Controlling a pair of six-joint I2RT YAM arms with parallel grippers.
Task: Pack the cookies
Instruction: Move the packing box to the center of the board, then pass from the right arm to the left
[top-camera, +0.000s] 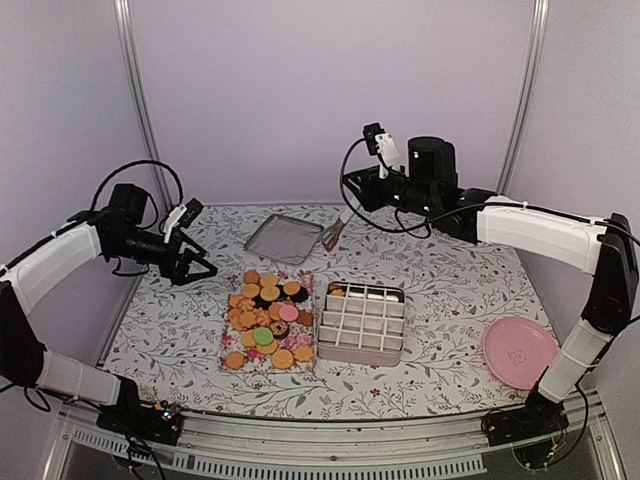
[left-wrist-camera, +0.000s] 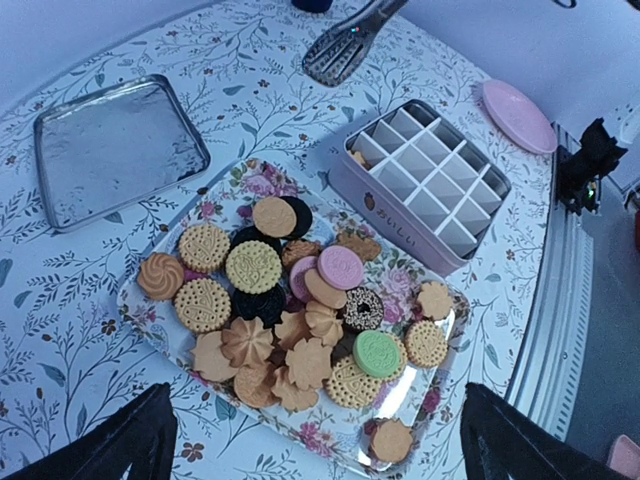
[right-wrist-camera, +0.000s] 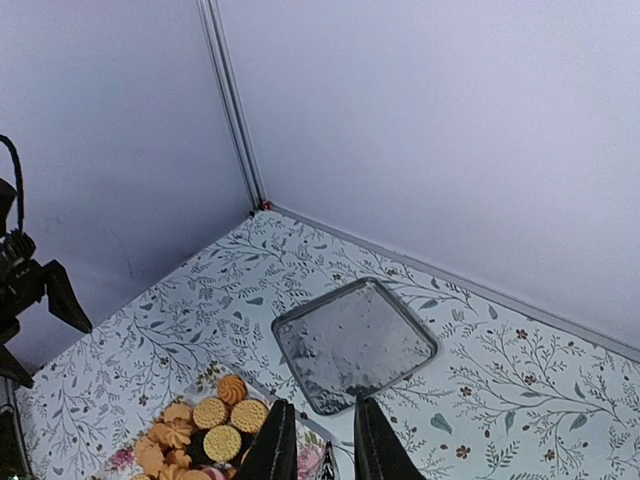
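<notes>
The cookies (top-camera: 266, 318) lie heaped on a floral tray (top-camera: 308, 352); they are mostly golden, with some dark ones, two pink ones (left-wrist-camera: 341, 267) and a green one (left-wrist-camera: 377, 353). My left gripper (top-camera: 198, 276) hovers left of the tray, open and empty; in its wrist view the left gripper (left-wrist-camera: 315, 395) hangs over the cookies (left-wrist-camera: 250, 268). One cookie (left-wrist-camera: 357, 157) sits in a corner cell of the white divided tin (top-camera: 362, 322). My right gripper (top-camera: 345, 212) is raised behind the tin, shut on metal tongs (top-camera: 333, 237) that hang tips down. The tongs (left-wrist-camera: 345, 45) also appear in the left wrist view.
A square metal lid (top-camera: 284, 238) lies at the back, left of the tongs, and shows under my right gripper (right-wrist-camera: 322, 405) as the lid (right-wrist-camera: 355, 340). A pink plate (top-camera: 518, 352) rests at the front right. Purple walls close in the table.
</notes>
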